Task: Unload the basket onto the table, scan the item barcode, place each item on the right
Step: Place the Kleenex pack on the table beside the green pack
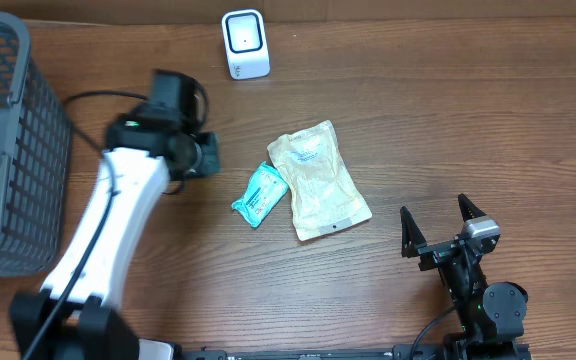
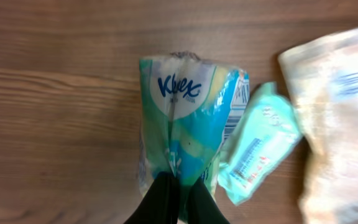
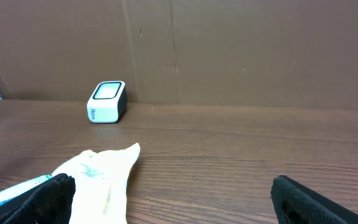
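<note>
In the left wrist view my left gripper (image 2: 182, 185) is shut on the bottom edge of a teal and white Kleenex tissue pack (image 2: 188, 106), which hangs over the wood table. From overhead the left gripper (image 1: 204, 155) sits left of the loose items, and the held pack is hidden under the wrist. The white barcode scanner (image 1: 245, 43) stands at the back edge, also visible in the right wrist view as the scanner (image 3: 107, 101). My right gripper (image 1: 434, 210) rests open near the front right, nothing between its fingers (image 3: 53, 194).
A small teal packet (image 1: 260, 194) (image 2: 257, 149) and a beige pouch (image 1: 319, 180) (image 2: 344, 112) lie mid-table, right of the left gripper. A grey mesh basket (image 1: 18, 120) holding several items stands at the left edge. A brown cardboard wall (image 3: 229, 50) backs the table.
</note>
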Robot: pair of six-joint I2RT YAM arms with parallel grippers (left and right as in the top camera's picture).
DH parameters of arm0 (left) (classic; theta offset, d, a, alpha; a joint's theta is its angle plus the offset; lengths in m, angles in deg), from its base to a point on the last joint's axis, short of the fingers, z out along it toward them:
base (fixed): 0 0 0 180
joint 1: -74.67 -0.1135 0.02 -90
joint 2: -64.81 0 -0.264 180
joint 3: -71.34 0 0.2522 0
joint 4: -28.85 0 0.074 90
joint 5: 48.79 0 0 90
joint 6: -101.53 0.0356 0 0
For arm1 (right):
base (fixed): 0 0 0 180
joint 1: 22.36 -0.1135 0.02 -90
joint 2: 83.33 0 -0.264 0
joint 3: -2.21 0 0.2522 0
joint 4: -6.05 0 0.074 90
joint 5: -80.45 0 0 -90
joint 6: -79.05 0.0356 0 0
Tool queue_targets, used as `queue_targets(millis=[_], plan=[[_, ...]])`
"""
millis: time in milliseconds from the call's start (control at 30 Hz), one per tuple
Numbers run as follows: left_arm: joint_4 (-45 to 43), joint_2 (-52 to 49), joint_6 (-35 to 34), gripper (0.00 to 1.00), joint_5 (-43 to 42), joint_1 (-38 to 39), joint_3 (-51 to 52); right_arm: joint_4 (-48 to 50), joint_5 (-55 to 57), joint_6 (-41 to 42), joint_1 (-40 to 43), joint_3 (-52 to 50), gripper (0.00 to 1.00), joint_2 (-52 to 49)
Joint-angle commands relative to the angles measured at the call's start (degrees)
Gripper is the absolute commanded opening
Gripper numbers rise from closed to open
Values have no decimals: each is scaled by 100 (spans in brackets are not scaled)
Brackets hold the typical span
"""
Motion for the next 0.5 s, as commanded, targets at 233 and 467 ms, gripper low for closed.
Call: queue_targets(millis=[233,467], plan=[[-1178,-1639,-107,4,-33,127,542,24,-4,20,-22,-61,99,57],[-1174,-1895,-107,22,-1012,142,511,24,-4,20,-22,-61,100,57]])
